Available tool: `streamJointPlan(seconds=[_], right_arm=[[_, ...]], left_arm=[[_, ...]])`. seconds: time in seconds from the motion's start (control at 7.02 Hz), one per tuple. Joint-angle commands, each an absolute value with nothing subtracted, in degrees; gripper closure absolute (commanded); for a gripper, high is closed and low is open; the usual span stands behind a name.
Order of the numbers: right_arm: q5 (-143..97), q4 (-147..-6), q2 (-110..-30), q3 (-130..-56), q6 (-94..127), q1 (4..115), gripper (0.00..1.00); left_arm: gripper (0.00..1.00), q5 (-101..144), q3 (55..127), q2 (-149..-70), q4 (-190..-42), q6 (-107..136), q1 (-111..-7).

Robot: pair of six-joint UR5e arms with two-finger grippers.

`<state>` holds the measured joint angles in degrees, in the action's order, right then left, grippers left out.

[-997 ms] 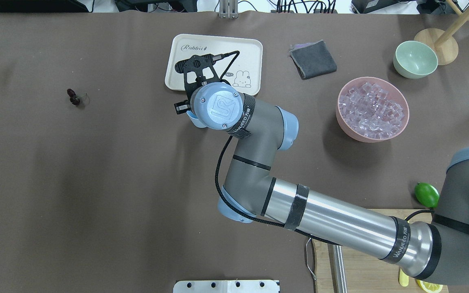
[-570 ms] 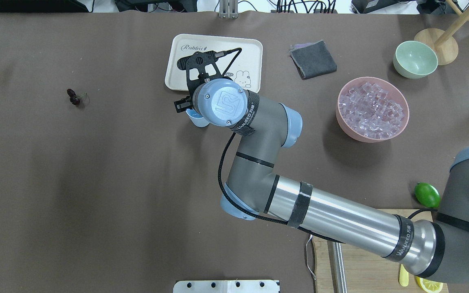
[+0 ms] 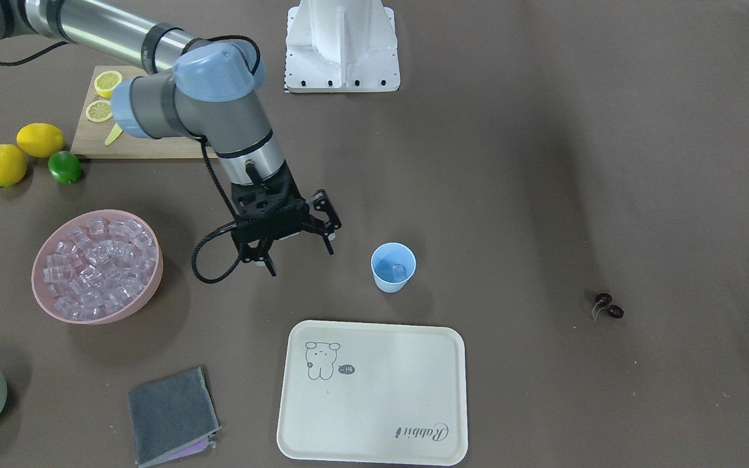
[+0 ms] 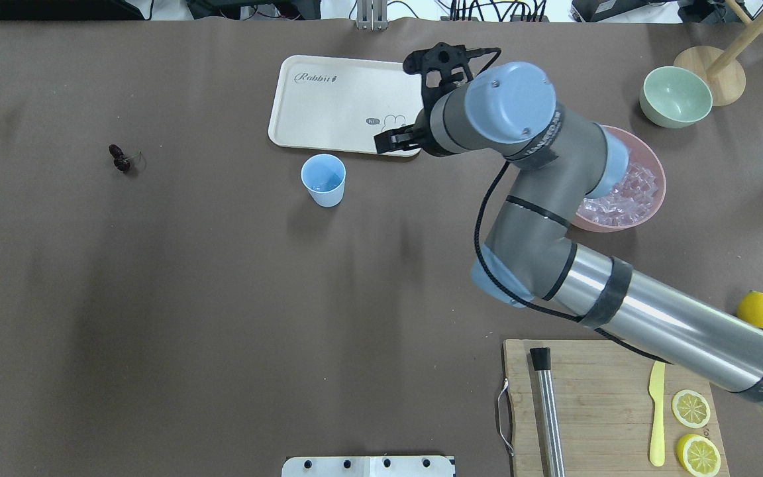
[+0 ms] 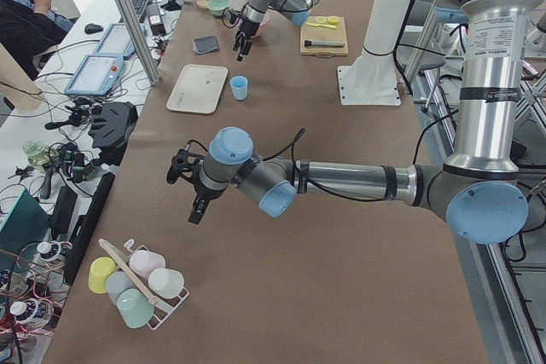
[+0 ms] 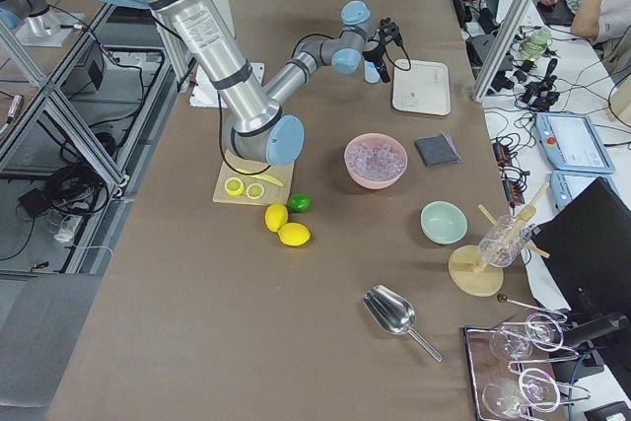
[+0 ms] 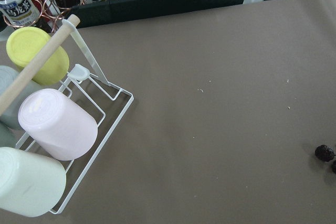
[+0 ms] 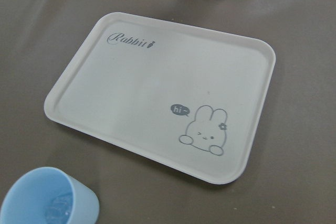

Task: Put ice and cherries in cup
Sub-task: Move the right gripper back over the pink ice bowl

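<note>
Blue cup (image 4: 323,180) upright on brown table (image 4: 222,298), 1 cube of ice (image 3: 398,272) inside (clear), cherries (image 4: 120,159) well apart on robot's left, right gripper (image 3: 302,260) spread and empty between cup and pink bowl (image 3: 152,286), tray (image 4: 328,112) beyond, left gripper (image 5: 194,206) over bare table, its grip impossible to tell.

The cream tray (image 8: 136,87) lies flat; the cup (image 8: 86,209) — ice (image 8: 56,206) inside — stands just beside its near edge.
</note>
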<state>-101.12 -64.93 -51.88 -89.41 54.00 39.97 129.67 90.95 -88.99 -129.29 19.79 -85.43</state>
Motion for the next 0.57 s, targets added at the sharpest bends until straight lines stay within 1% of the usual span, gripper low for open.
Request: streamJointPlan(seconds=[0.0,0.28,0.43], right_arm=[[-109.0,-65.1,-59.1,-93.6,54.4,47.1,0.0],[-112.5,-65.3,-68.9,-99.9,55.9,51.7,0.0],[-112.4,-66.3,-71.7,-101.7,59.0,52.0,0.0]], left_arm=[[0.02,129.6,90.7,-88.4,-130.4,19.9,-85.4],[0.02,129.6,91.0,-88.4,-130.5,19.8,-85.5],[0.02,129.7,91.3,-88.3,-130.6,19.8,-85.6]])
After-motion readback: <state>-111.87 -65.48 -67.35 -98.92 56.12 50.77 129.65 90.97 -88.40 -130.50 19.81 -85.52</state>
